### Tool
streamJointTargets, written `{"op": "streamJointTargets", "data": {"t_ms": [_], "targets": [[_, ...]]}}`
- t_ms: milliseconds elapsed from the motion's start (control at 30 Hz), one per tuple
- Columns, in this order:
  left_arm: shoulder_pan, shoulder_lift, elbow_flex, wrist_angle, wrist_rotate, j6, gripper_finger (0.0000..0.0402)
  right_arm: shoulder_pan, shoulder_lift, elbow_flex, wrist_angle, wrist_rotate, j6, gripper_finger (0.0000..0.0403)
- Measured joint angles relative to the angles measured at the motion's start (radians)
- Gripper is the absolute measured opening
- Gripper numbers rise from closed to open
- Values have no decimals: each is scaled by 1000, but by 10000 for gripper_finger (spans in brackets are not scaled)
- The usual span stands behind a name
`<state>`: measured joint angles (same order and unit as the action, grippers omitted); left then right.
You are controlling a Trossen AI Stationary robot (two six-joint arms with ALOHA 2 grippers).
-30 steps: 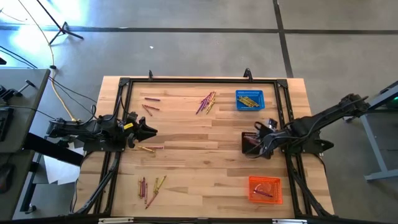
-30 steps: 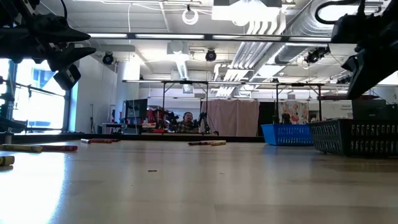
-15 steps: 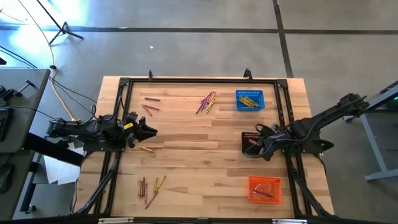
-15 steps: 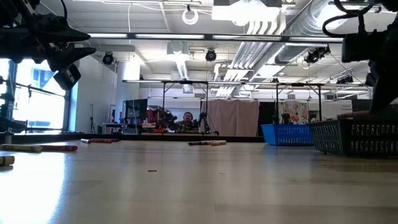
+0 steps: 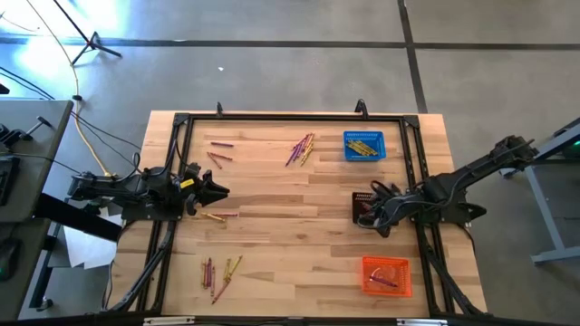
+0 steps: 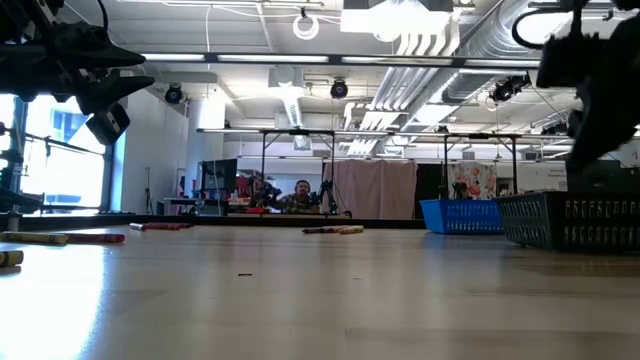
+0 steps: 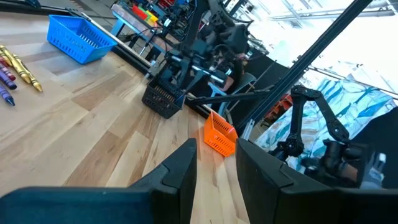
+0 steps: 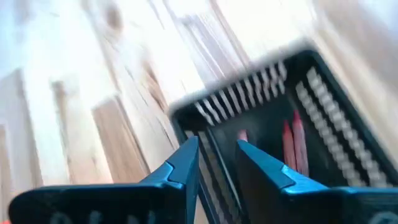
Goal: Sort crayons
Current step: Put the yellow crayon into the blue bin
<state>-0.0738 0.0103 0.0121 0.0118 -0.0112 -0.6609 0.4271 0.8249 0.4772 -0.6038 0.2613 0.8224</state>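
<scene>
Item: thin wax crayons (image 5: pixel 302 148) in yellow, red and purple, loose in clusters at upper centre, centre left and lower left of the pale wooden table (image 5: pixel 299 244); some red ones seemingly lie in the black mesh basket (image 8: pixel 292 124). Judged light, stiff, snappable, prone to roll; grip mid-length. Right gripper (image 8: pixel 214 165) over that basket, jaws parted, empty. Left gripper (image 7: pixel 214 165) at centre left, likewise parted.

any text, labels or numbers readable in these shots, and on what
None readable.
Posters on the far wall in the low view: too small to read.
Crayons, blue basket, black basket, orange basket: no legible print.
</scene>
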Motion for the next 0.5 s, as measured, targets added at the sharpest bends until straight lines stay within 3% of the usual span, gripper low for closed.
{"op": "streamJointTargets", "data": {"t_ms": [133,300,500], "targets": [[0,0,0,0,0,0,99,-9,31,17,187,68,-207,89],[0,0,0,0,0,0,99,-57,179,70,387,75,-453,89],[0,0,0,0,0,0,99,-123,452,252,406,42,-664,89]]}}
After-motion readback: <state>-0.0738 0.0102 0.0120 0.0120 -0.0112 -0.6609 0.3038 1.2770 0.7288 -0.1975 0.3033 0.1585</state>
